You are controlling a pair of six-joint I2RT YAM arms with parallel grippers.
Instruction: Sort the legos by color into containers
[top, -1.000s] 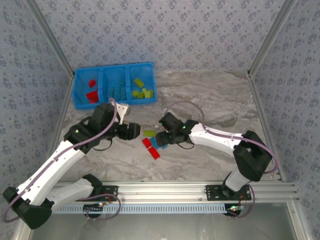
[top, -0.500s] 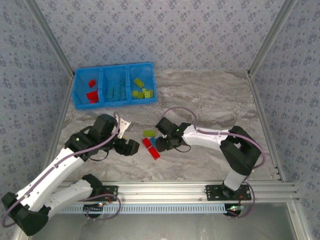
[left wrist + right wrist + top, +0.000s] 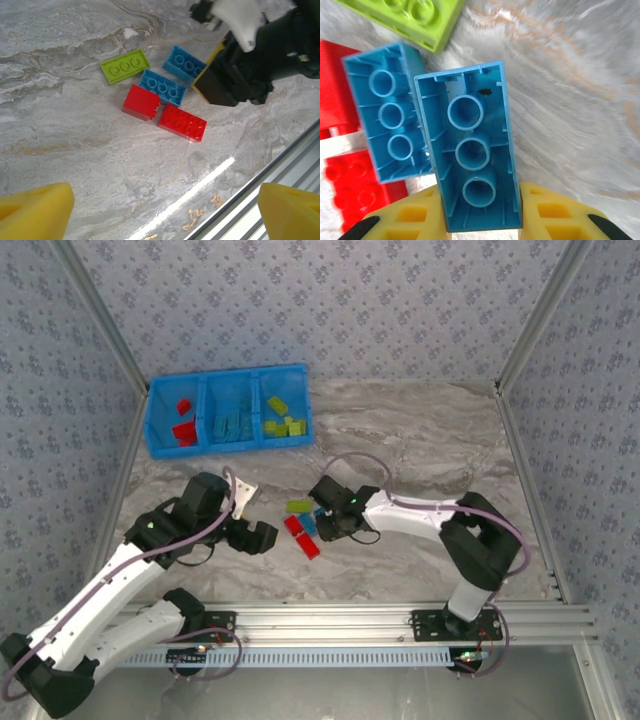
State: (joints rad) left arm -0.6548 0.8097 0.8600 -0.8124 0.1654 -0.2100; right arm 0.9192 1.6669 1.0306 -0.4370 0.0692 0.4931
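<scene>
The right gripper (image 3: pixel 480 215) is clamped on a light blue rectangular plastic brick (image 3: pixel 472 150). Its yellow fingers (image 3: pixel 420 220) press the long sides at one end, and the brick's hollow underside faces the wrist camera. A second light blue brick (image 3: pixel 387 125) lies just beside the held one, with a lime green brick (image 3: pixel 410 15) just past them. A square red brick (image 3: pixel 141 102) and a longer red brick (image 3: pixel 182 122) lie close by. The left gripper (image 3: pixel 165 215) stands wide apart, with nothing between its yellow fingertips (image 3: pixel 35 210). The loose bricks rest on the grey marbled table (image 3: pixel 75 150) ahead of it. The bright blue three-compartment plastic bin (image 3: pixel 225 373) sits well beyond both grippers, holding red, blue and green bricks in separate compartments.
</scene>
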